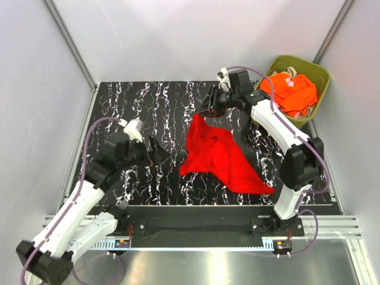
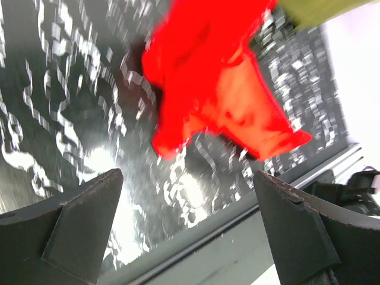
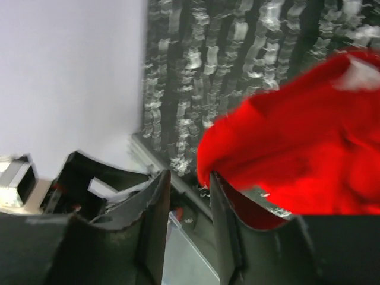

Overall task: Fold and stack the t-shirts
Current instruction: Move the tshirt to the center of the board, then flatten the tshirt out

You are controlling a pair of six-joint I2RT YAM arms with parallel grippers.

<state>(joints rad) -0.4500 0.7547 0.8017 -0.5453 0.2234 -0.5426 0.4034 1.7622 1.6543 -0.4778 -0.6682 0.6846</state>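
**Red t-shirt [image 1: 214, 155], crumpled: likely light, limp cloth.**
Best pinched at corners. Right gripper [image 1: 205, 111] is part-open at its far corner, holding nothing visible; left gripper [image 1: 158, 151] is wide open and empty.

black desk [image 1: 136, 101] bore white marbled veining, glossy in patches. olive-green plastic bin [image 1: 323, 74] sat at far right corner, near wall. pale walls [image 1: 196, 35] enclosed three sides. metal rail [image 1: 202, 240] ran along near edge.

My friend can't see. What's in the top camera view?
A crumpled red cloth t-shirt lies on a black marbled table, the right end effector at its far tip. The left end effector is open beside it; orange cloth shirts fill an olive-green plastic bin.
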